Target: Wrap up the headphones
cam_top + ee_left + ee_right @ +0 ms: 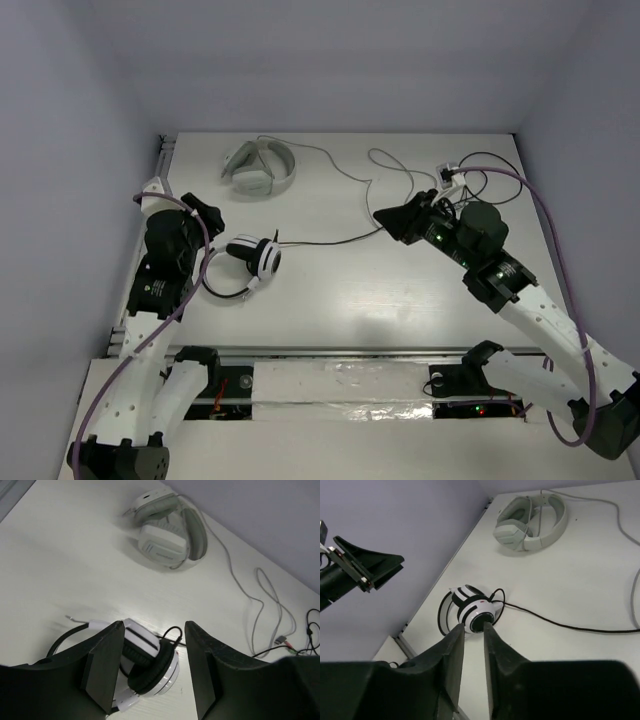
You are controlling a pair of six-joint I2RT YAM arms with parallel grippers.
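From above, my left fingers (207, 213) hang near the worktop's (400, 290) left edge, just beside the headphones (250, 262), which lie flat there; their black cable (325, 240) runs right towards my right fingers (385, 218). A white headset (258, 168) lies well apart at the back. Through my left wrist camera, my left fingers (154, 630) stand wide apart, holding nothing, above the headphones (150, 665). Through my right wrist camera, my right fingers (473, 627) show only a narrow gap with nothing in it, the headphones (472, 607) beyond them, the cable (560, 625) trailing right.
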